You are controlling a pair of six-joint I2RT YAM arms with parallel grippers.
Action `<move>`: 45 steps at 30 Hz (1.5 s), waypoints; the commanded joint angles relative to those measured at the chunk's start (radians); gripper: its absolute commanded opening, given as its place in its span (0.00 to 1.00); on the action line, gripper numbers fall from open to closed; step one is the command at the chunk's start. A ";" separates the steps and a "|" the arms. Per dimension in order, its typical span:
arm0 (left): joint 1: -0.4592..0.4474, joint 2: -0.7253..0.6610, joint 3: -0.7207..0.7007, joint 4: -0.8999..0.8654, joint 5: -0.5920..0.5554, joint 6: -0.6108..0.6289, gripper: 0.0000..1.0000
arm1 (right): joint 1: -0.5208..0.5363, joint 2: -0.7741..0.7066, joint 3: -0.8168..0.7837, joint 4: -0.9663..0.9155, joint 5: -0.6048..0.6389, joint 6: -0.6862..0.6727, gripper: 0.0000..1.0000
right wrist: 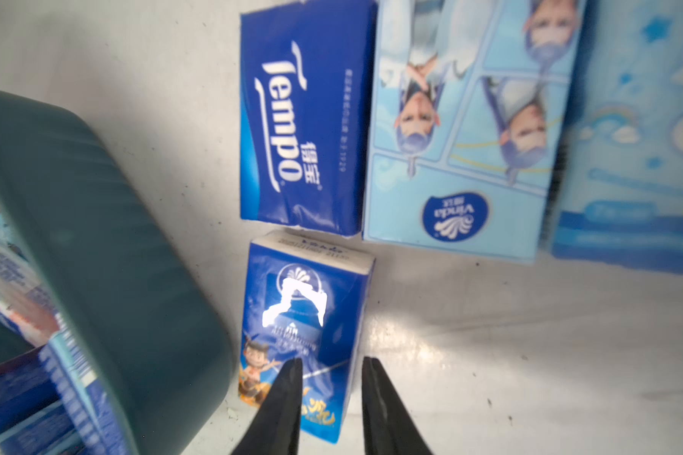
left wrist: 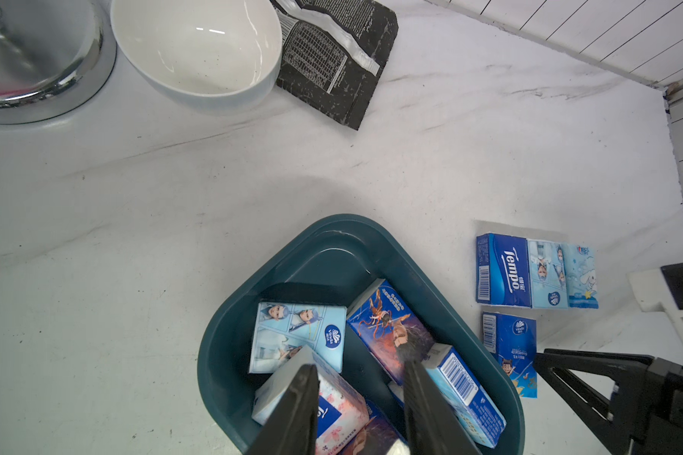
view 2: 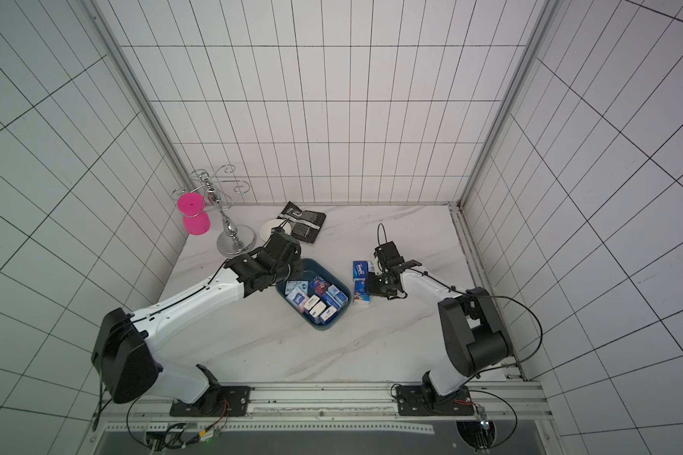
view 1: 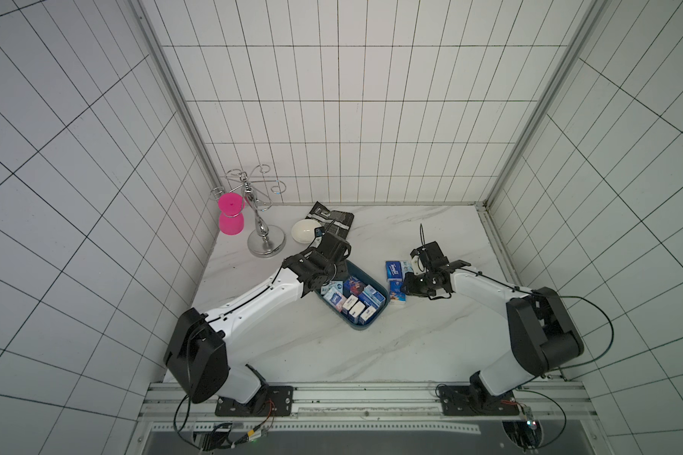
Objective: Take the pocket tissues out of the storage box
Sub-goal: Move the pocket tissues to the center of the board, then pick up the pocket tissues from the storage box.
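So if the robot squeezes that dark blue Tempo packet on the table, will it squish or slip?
The Tempo packet probably squishes a little: its wrapper looks soft, with crinkled corners. It may slip in a weak pinch, since the film looks shiny. It likely won't roll: it is boxy and lies flat on the table.

A chrome hook stand [view 1: 267,246] rises from a round base in a far corner of the white marbled tabletop [view 1: 332,354], with two pink cups [view 1: 230,214], one above the other, at its side. A white bowl [left wrist: 198,51] sits upright just beside the base. A crumpled black-and-silver pouch [left wrist: 332,59] lies flat against the bowl's other side.
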 commanded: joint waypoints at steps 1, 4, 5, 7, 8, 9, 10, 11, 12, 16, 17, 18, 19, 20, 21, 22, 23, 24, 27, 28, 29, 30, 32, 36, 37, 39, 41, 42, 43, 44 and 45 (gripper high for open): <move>0.006 -0.018 -0.009 0.014 0.004 0.010 0.39 | 0.002 -0.084 0.041 -0.055 0.029 -0.028 0.32; 0.005 -0.020 -0.007 0.012 0.004 0.009 0.39 | 0.013 -0.128 0.050 -0.084 0.039 -0.040 0.32; 0.005 -0.022 -0.008 0.010 0.005 0.009 0.39 | 0.016 -0.139 0.055 -0.095 0.039 -0.043 0.33; 0.006 -0.022 -0.007 0.009 0.005 0.009 0.39 | 0.027 -0.167 0.065 -0.117 0.036 -0.049 0.33; 0.006 -0.022 -0.007 0.009 0.004 0.009 0.39 | 0.037 -0.179 0.071 -0.125 0.033 -0.054 0.34; 0.006 -0.018 -0.006 0.007 0.004 0.013 0.39 | 0.054 -0.194 0.079 -0.134 0.029 -0.060 0.35; 0.006 -0.014 -0.004 0.005 0.002 0.017 0.39 | 0.077 -0.209 0.089 -0.143 0.024 -0.070 0.36; 0.007 -0.009 0.001 -0.001 -0.002 0.019 0.39 | 0.099 -0.220 0.099 -0.152 0.021 -0.078 0.36; 0.007 0.000 0.008 -0.015 -0.004 0.018 0.39 | 0.132 -0.231 0.113 -0.164 0.024 -0.089 0.37; 0.040 0.005 0.002 -0.031 0.020 -0.001 0.41 | 0.242 -0.240 0.159 -0.204 0.043 -0.111 0.38; 0.047 0.001 -0.008 -0.023 0.027 0.000 0.41 | 0.260 -0.241 0.161 -0.204 0.051 -0.109 0.38; 0.055 -0.005 -0.016 -0.020 0.030 0.010 0.41 | 0.276 -0.241 0.161 -0.204 0.062 -0.104 0.38; 0.059 -0.004 -0.020 -0.022 0.031 0.030 0.41 | 0.285 -0.244 0.158 -0.204 0.076 -0.098 0.39; 0.059 0.000 -0.020 -0.025 0.035 0.054 0.41 | 0.287 -0.248 0.152 -0.201 0.087 -0.094 0.39; 0.060 0.012 -0.017 -0.034 0.055 0.080 0.41 | 0.287 -0.254 0.142 -0.194 0.107 -0.094 0.39; 0.059 0.030 -0.007 -0.055 0.076 0.090 0.41 | 0.286 -0.255 0.135 -0.192 0.134 -0.093 0.40; 0.059 0.048 0.007 -0.085 0.080 0.078 0.42 | 0.286 -0.255 0.134 -0.194 0.155 -0.094 0.40; 0.050 0.067 0.014 -0.105 0.081 0.063 0.43 | 0.284 -0.251 0.135 -0.200 0.172 -0.099 0.40; 0.003 0.094 0.019 -0.133 0.049 0.000 0.45 | 0.278 -0.241 0.143 -0.213 0.197 -0.103 0.41; -0.022 0.095 0.021 -0.139 0.021 -0.033 0.46 | 0.275 -0.241 0.142 -0.212 0.204 -0.107 0.41; -0.041 0.096 0.024 -0.142 0.001 -0.063 0.47 | 0.270 -0.242 0.140 -0.210 0.210 -0.108 0.41; -0.058 0.103 0.027 -0.142 -0.006 -0.095 0.49 | 0.266 -0.243 0.139 -0.209 0.216 -0.107 0.41; -0.064 0.128 0.029 -0.132 0.019 -0.145 0.49 | 0.254 -0.246 0.139 -0.209 0.222 -0.107 0.41; -0.066 0.226 0.081 -0.184 0.033 -0.188 0.50 | 0.246 -0.280 0.124 -0.203 0.220 -0.108 0.42; -0.065 0.245 0.090 -0.190 0.029 -0.190 0.50 | 0.243 -0.290 0.117 -0.201 0.221 -0.108 0.42; -0.067 0.266 0.100 -0.202 0.011 -0.195 0.50 | 0.233 -0.307 0.102 -0.198 0.219 -0.110 0.42; -0.069 0.281 0.105 -0.209 -0.019 -0.191 0.51 | 0.222 -0.323 0.086 -0.193 0.212 -0.111 0.42; -0.069 0.290 0.110 -0.215 -0.033 -0.188 0.51 | 0.216 -0.329 0.077 -0.189 0.206 -0.111 0.42; -0.071 0.299 0.115 -0.222 -0.046 -0.184 0.51 | 0.210 -0.334 0.069 -0.184 0.200 -0.111 0.42; -0.074 0.308 0.121 -0.227 -0.058 -0.182 0.51 | 0.204 -0.337 0.062 -0.180 0.193 -0.111 0.43; -0.075 0.318 0.127 -0.236 -0.070 -0.180 0.51 | 0.199 -0.338 0.056 -0.177 0.186 -0.111 0.43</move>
